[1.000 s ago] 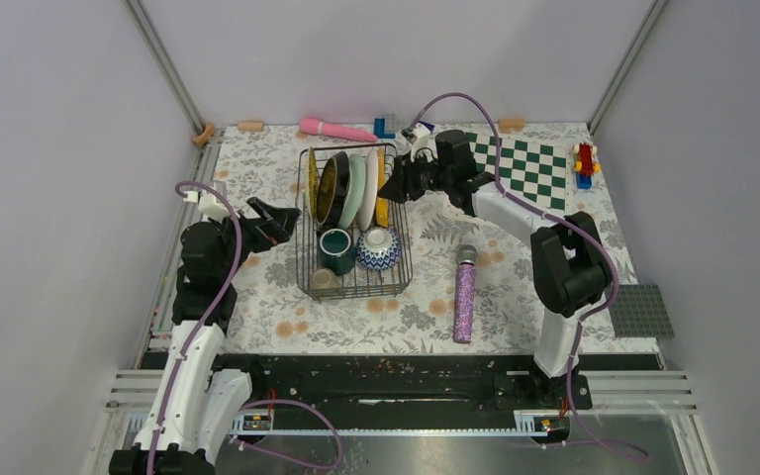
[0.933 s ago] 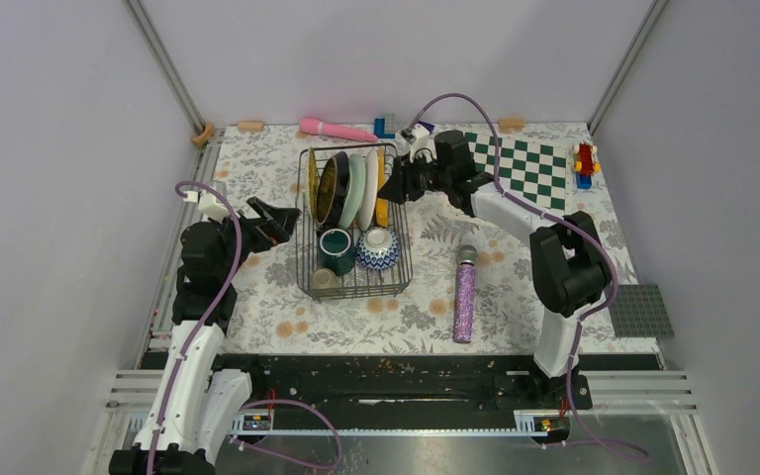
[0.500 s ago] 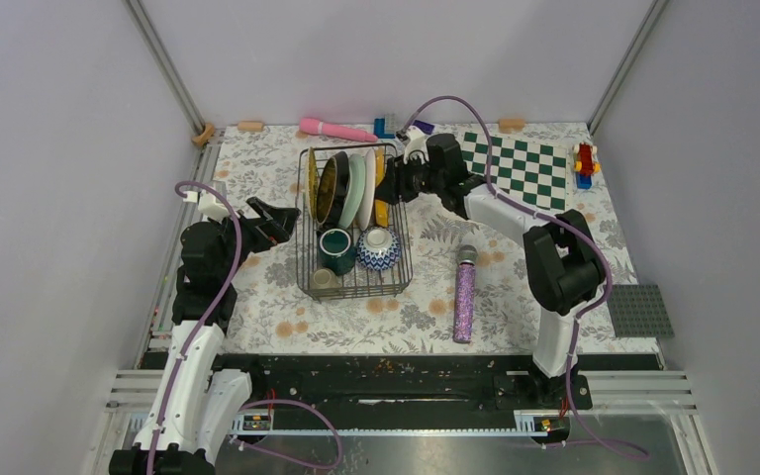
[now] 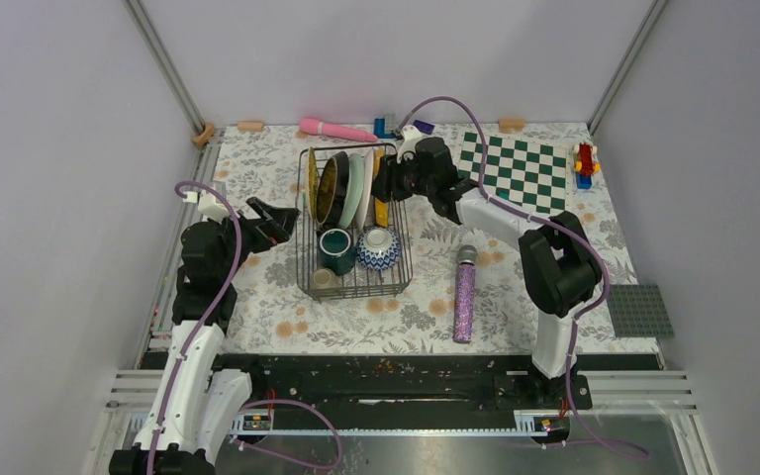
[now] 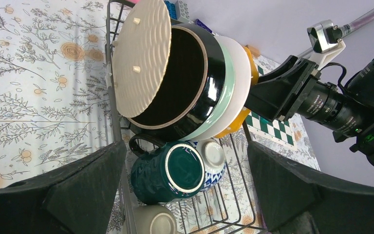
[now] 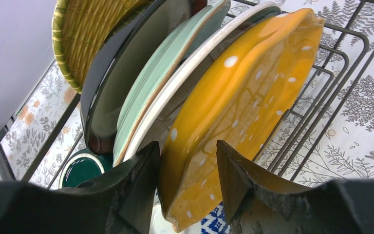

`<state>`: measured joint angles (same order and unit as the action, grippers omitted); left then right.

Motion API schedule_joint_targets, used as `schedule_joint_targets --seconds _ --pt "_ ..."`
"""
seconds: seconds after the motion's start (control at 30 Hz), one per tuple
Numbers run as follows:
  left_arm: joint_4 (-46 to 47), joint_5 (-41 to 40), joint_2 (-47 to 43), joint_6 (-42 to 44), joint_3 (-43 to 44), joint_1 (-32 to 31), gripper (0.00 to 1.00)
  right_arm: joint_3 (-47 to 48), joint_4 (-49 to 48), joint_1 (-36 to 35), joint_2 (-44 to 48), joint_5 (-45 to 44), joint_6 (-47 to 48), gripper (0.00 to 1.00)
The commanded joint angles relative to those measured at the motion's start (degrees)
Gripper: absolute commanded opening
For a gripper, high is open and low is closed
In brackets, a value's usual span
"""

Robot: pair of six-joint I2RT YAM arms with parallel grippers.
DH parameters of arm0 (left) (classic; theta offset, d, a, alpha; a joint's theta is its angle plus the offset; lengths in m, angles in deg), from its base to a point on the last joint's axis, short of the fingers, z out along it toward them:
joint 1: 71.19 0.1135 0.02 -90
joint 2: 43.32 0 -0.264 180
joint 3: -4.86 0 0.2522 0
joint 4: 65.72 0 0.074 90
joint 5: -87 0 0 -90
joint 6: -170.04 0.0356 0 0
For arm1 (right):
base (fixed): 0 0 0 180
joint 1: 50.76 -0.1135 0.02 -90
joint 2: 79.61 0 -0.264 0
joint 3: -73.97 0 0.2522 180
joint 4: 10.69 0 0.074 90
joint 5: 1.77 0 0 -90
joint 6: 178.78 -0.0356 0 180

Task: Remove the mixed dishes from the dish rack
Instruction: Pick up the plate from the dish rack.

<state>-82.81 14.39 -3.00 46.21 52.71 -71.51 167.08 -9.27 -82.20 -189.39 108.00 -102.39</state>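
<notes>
At the rack's [image 4: 303, 223] far right corner the right gripper [image 6: 187, 161] has a finger on each side of the yellow plate [image 6: 238, 102], close against it. I cannot tell whether they pinch it, and from above the gripper's body hides that rim. The plates stand on edge and overlap, so the white plate [image 5: 242, 68] and green plate [image 6: 156, 73] show only as slivers. The right wrist view cuts the mug [image 6: 80, 170] to a teal arc. The left wrist view shows it whole, beside the bowl [image 5: 213, 157] in the rack's near half, with the cup [image 5: 154, 223] cropped at the bottom edge. That view also shows the ribbed back of the leftmost plate [image 5: 141, 56] and the dark plate [image 5: 187, 83]. The left gripper [image 5: 185, 187] hangs left of the rack, fingers wide apart and empty. A floral cloth [image 4: 257, 173] covers the table. A chessboard [image 4: 524, 170] and purple cylinder [image 4: 465, 295] lie right of the rack, with plain grey walls around.
</notes>
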Motion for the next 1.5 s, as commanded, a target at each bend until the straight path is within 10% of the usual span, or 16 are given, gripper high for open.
schedule_joint_targets --seconds 0.0,0.87,1.47 --pt "1.8 -1.1 -0.2 1.0 0.6 0.2 0.99 0.7 -1.7 -0.8 0.6 -10.1 0.3 0.53" --pt "1.1 -2.0 -0.5 0.6 0.8 0.2 0.99 -0.8 -2.3 -3.3 6.6 -18.2 -2.2 0.06" --pt "0.4 -2.5 -1.6 0.4 0.8 0.2 0.99 -3.3 -8.0 -3.4 12.6 -20.9 -4.2 0.0"
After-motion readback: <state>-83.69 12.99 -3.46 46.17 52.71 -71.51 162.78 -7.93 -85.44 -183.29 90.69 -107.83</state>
